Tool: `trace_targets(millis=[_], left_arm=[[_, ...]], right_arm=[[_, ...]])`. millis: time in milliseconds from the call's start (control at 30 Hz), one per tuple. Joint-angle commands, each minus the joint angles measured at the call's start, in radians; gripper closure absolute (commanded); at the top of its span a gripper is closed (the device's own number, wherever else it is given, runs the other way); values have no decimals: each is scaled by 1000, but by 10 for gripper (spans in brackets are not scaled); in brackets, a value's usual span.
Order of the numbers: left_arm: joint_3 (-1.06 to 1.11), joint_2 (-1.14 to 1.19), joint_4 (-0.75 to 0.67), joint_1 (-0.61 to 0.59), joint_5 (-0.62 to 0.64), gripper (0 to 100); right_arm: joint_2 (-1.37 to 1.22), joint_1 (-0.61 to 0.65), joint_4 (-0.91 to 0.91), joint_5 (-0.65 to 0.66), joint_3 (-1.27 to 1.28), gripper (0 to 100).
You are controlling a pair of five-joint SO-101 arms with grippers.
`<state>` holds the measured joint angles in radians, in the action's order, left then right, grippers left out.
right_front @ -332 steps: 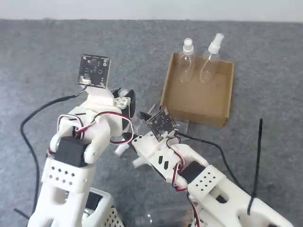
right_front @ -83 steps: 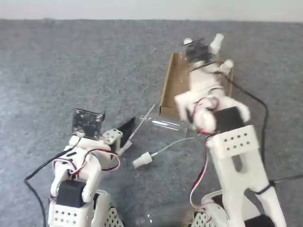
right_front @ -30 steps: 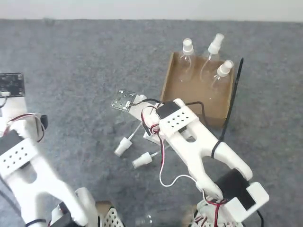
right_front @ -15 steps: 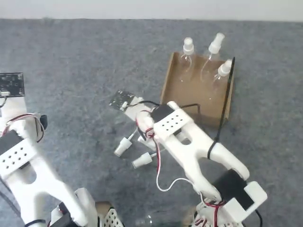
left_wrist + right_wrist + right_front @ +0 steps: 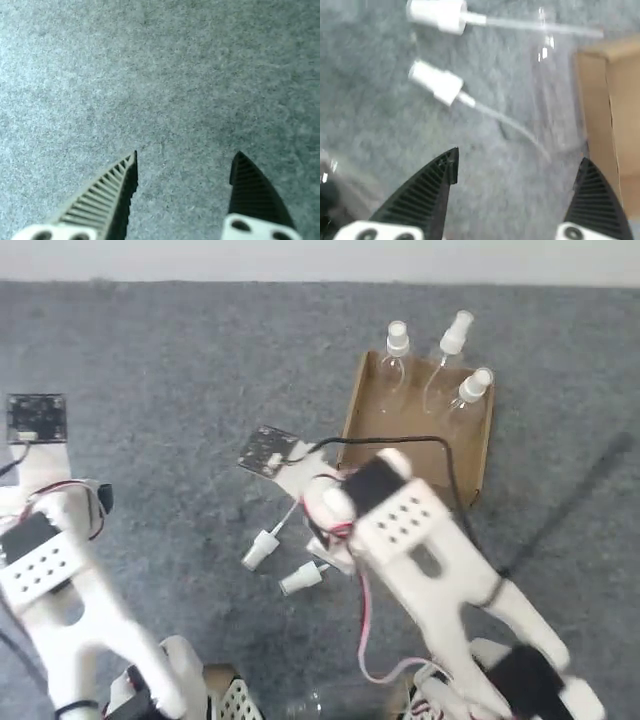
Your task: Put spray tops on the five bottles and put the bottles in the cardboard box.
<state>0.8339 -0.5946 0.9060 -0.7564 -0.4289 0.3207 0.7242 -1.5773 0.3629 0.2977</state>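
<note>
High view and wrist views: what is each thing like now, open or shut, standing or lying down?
Brown cardboard box: open on top, flat on the grey carpet.
Three clear plastic bottles: upright in the box, white spray tops on.
Two loose white spray tops: lying on the carpet, on no bottle.
Clear bottle beside the box: lying on its side.
Left gripper: open, over bare carpet.
Right gripper: open, above the loose tops.

White moulded arms (image 5: 420, 540), red and black cables (image 5: 400, 441), dark serrated jaws
</note>
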Motion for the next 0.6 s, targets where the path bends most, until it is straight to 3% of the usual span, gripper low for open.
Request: trace_targets(millis=[0,133,233,433,567], left_arm=[[-8,-14,-12,2,-3,727],[-8,-14,-11,3,-3,727],[-7,-9,-11,3,-3,727],[27,-15,3,15,-6,727],[35,-17,48,64,-5,729]], right_arm=[[180,-136,-182,64,-55,686],[257,-294,-216,219,-15,686],[288,-283,-214,330,106,686],[363,-229,-113,344,339,686],[469,-312,-41,321,448,689]])
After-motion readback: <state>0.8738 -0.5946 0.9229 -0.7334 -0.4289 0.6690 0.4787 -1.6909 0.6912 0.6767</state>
